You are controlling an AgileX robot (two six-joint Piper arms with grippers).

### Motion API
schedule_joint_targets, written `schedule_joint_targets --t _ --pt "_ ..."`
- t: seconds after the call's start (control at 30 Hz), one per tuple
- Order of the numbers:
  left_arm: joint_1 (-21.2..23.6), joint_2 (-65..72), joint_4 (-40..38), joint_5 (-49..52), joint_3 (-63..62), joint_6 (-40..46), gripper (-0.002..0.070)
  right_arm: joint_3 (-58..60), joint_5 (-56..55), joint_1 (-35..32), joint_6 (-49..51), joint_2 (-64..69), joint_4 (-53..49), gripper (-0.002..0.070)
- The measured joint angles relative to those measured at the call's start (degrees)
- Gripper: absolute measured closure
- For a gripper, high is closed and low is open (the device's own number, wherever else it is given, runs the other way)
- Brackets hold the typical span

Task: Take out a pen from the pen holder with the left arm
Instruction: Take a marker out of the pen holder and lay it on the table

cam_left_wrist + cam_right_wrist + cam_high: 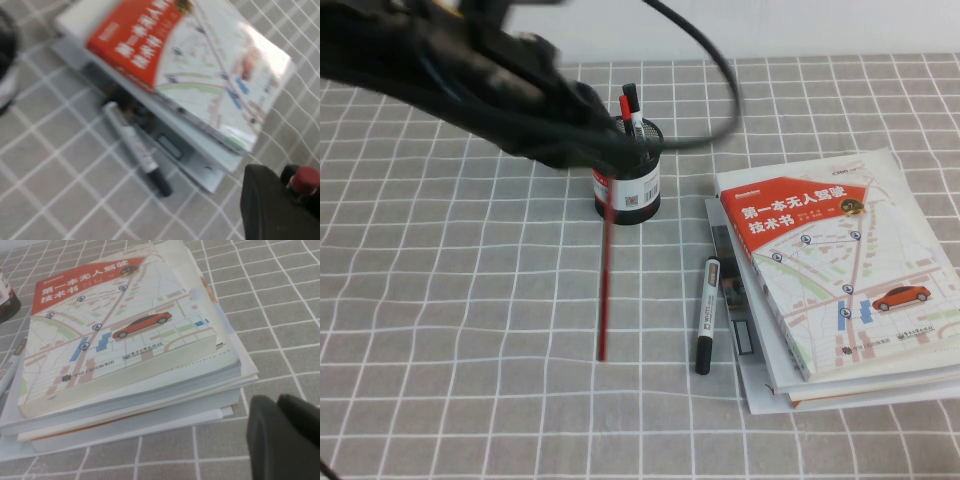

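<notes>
- The book [830, 255] read "第一本无人驾驶技术书" on its red band. I couldn't read the labels on the pen holder [628, 192] or on the marker [706, 315] lying beside the book.
- The left claw [605, 165] hung at the pen holder's rim, clamped on the top end of the red pen [604, 285].
- The red pen ran lengthwise from that claw toward the robot's side, free end nearest me.
- The right claw [282, 435] sat near the book, pinched together, holding nothing.
</notes>
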Motion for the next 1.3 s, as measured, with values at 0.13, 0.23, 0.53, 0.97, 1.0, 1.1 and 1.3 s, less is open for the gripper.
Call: schedule_joint_targets --t 0.13,0.23,0.53,0.97,1.0,1.1,1.3 --pt "-6.5 2.5 0.4 -1.8 0.1 -1.5 0.0652 0.0 0.0 0.0 0.0 0.0 0.0 0.0689" --pt "-9.5 5.8 0.7 -3.1 0.1 -2.1 0.0652 0.0 0.0 0.0 0.0 0.0 0.0 0.0689" --pt "-10.4 15.8 0.8 -10.2 0.1 -3.3 0.0652 0.0 0.0 0.0 0.0 0.0 0.0 0.0689" --pt "-10.4 21.0 0.8 -16.9 0.1 -3.5 0.0652 0.0 0.0 0.0 0.0 0.0 0.0 0.0689" --pt "-10.4 21.0 0.8 -17.0 0.1 -3.4 0.0652 0.0 0.0 0.0 0.0 0.0 0.0 0.0689" --pt "-10.4 21.5 0.9 -17.5 0.1 -3.4 0.0652 0.0 0.0 0.0 0.0 0.0 0.0 0.0689" --pt "-10.4 22.6 1.3 -18.8 0.1 -3.8 0.0621 0.0 0.0 0.0 0.0 0.0 0.0 0.0689"
